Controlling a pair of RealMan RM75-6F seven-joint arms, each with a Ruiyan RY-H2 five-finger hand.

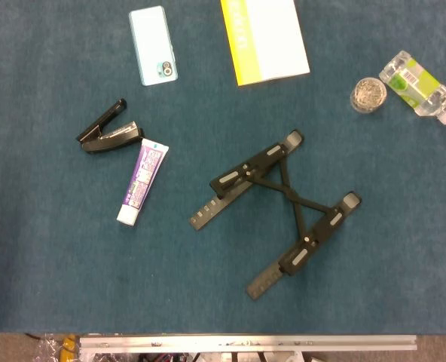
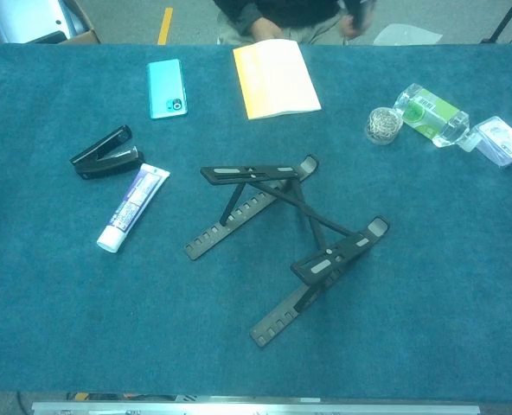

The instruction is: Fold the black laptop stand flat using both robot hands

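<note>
The black laptop stand point(image 1: 283, 200) stands unfolded in the middle of the teal table. Its two notched rails lie spread apart, joined by crossed struts, and both support arms are raised. The chest view shows the stand point(image 2: 291, 233) at a slant from above, with the raised arms clearly off the cloth. Neither of my hands appears in either view.
Left of the stand lie a toothpaste tube point(image 1: 141, 183) and a black stapler point(image 1: 108, 133). At the back are a light-blue phone point(image 1: 153, 45) and a yellow-white booklet point(image 1: 264, 38). A jar of clips point(image 1: 368, 95), a plastic bottle point(image 1: 415, 82) and a small box point(image 2: 502, 141) sit back right.
</note>
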